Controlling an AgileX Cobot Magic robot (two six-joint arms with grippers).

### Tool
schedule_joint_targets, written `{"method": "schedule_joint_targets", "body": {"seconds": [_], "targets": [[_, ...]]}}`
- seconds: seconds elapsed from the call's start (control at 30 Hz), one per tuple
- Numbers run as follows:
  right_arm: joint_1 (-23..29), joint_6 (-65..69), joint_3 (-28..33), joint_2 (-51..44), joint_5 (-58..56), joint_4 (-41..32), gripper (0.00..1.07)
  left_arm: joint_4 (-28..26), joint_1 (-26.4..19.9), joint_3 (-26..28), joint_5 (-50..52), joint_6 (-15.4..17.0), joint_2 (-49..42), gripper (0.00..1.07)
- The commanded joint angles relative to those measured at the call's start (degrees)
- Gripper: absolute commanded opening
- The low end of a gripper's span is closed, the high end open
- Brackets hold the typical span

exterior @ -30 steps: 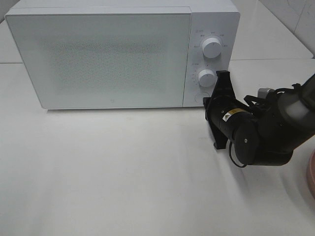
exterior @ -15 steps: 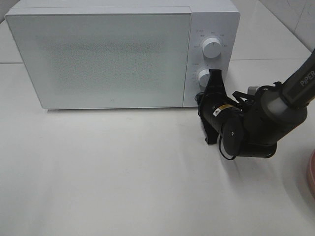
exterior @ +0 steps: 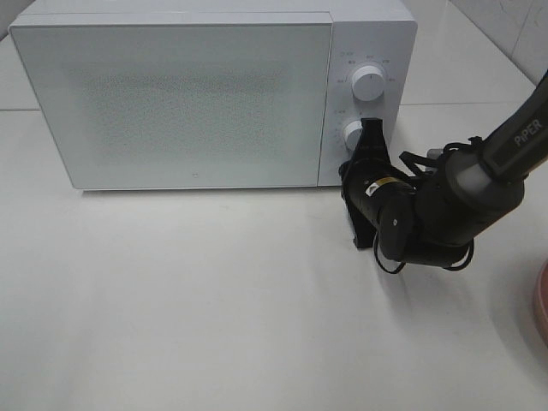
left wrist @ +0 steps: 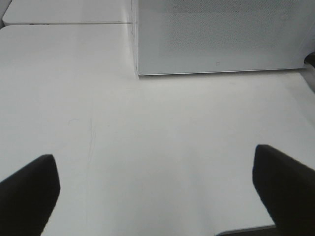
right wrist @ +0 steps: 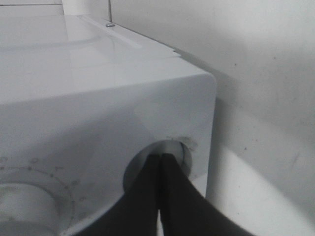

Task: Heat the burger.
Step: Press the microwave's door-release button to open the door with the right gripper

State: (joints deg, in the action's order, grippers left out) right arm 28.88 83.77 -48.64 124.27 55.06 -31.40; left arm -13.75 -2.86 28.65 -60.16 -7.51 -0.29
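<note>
Burger shows in no view, so its place cannot be told. The left tool (left wrist: 155, 162) hangs over the worktop (exterior: 214, 300) with fingers spread wide, holding nothing. Behind stands the white microwave (exterior: 188, 94), door closed. The right tool (right wrist: 160, 160), tips pressed together and empty, sits at the round button recess (right wrist: 183, 147) below the lower knob (exterior: 354, 133), and a pink plate (exterior: 542, 300) edges in at far right.

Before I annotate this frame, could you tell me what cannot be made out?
- Burger: in no view; the pink plate is cut off by the exterior view's right edge.
- Microwave interior: exterior view, hidden behind its closed door.
- Panel button: right wrist view, covered by the shut right gripper.
- Dial markings: exterior view, too small.
</note>
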Motion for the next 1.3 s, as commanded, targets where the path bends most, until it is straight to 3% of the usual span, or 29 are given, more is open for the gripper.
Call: {"method": "schedule_joint_targets", "body": {"seconds": [0.03,0.3,0.63,1.07,1.3], "targets": [[-0.7,-2.2,-4.5,0.2,5.8,-1.2,0.00,0.0,-0.1,-0.1,0.8,0.1,-0.4,1.00],[-0.7,-3.7,-9.1,2.2,7.4,-2.3,0.00,0.0,-0.1,-0.1,0.8,0.1,-0.4,1.00],[-0.7,-3.7,-8.5,1.4,6.2,-2.2,0.00,0.0,-0.1,-0.1,0.8,0.1,-0.4,1.00],[-0.5,-2.2,-2.6,-3.2,1.2,-1.3,0.00,0.0,-0.1,-0.1,0.8,0.1,-0.4,1.00],[-0.5,-1.0,2.3,-7.5,-6.5,3.6,0.00,0.0,-0.1,-0.1,0.8,0.1,-0.4,1.00]]}}
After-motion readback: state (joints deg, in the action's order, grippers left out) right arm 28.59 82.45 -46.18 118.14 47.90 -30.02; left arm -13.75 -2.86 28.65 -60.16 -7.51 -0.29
